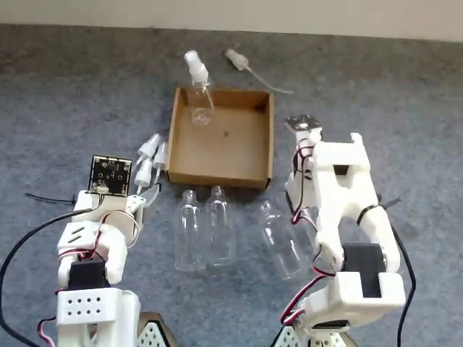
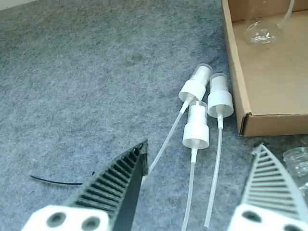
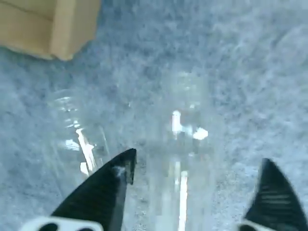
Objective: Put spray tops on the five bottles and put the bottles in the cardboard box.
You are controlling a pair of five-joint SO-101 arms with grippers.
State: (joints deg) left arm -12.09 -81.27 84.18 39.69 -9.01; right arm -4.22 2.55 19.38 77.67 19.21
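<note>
- While the left gripper [image 2: 203, 146] is hanging with its jaws spread wide above three spray tops [image 2: 196, 130] lying just beside the cardboard box [image 2: 236, 62], it should be closing on one white collar, not the thin tube.
- The right gripper [image 3: 197, 159], likewise spread, is straddling a bare bottle [image 3: 185, 125] lying on the carpet [image 3: 240, 57]; gripping mid-body is looking safest.
- One capped bottle [image 1: 200, 101] is already resting in the box.

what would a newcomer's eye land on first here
Probably the cardboard box mid-table, with one capped bottle at its far left corner. Next, the clear uncapped bottles lying in front of it, and three loose spray tops beside its left wall, just ahead of the open left gripper.
</note>
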